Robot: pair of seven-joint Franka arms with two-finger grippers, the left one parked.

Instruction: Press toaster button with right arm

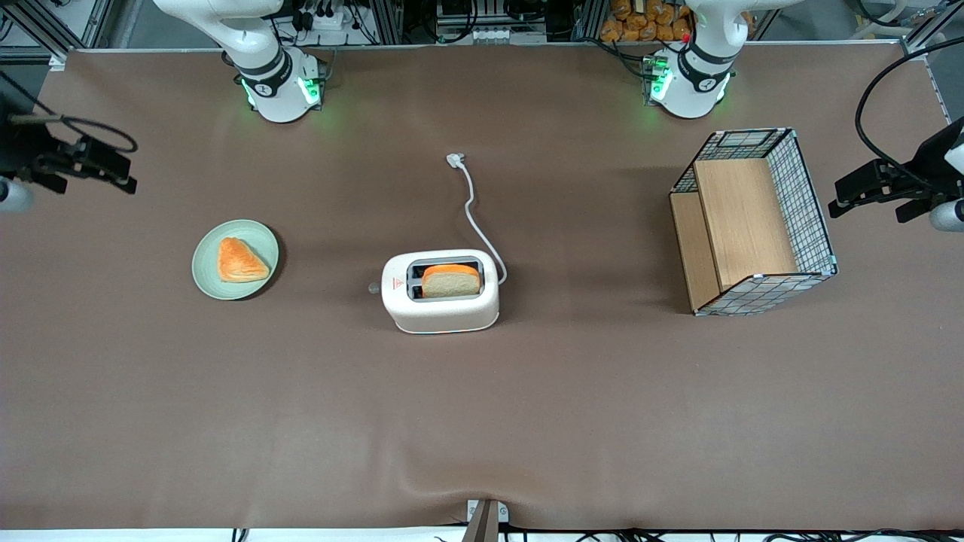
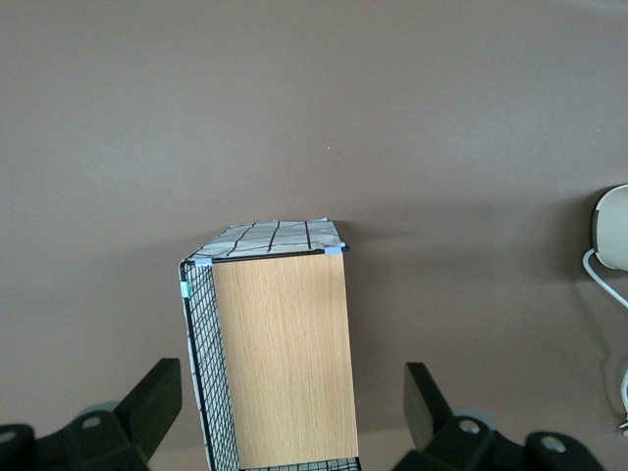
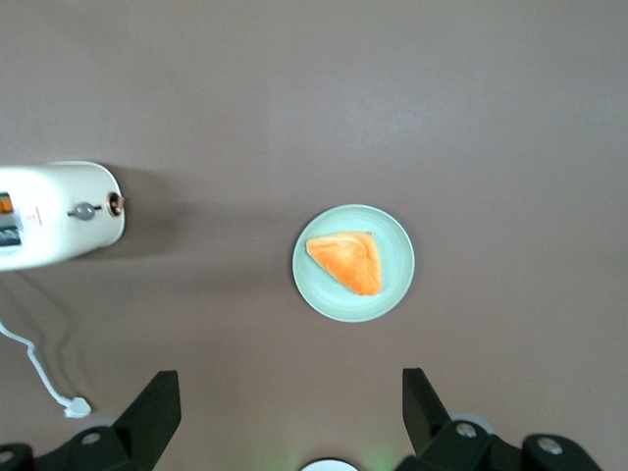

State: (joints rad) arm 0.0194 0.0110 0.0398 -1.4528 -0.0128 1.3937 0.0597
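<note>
The right arm (image 1: 248,53) holds its claw (image 1: 75,162) high above the working arm's end of the table (image 1: 482,421), its two black fingers (image 3: 147,412) spread wide with nothing between them. Almost straight under the claw, a little nearer the front camera and toward the table's middle, lies a pale green plate (image 1: 207,271) bearing a triangular orange pastry (image 1: 241,260). Only bare brown cloth lies between the plate and the toaster (image 1: 440,297).

The toaster sits well apart from the claw, about mid-table, with a slice of bread (image 1: 450,280) upright in one slot. The toaster button (image 1: 373,287), a small grey knob, juts from the short end that faces the plate and the claw. A white cord (image 1: 474,218) runs from the toaster's other end to a plug (image 1: 456,159) lying flat.

Farthest from the claw, toward the parked arm's end, stands a wire-mesh basket (image 1: 809,203) with wooden panels inside.
</note>
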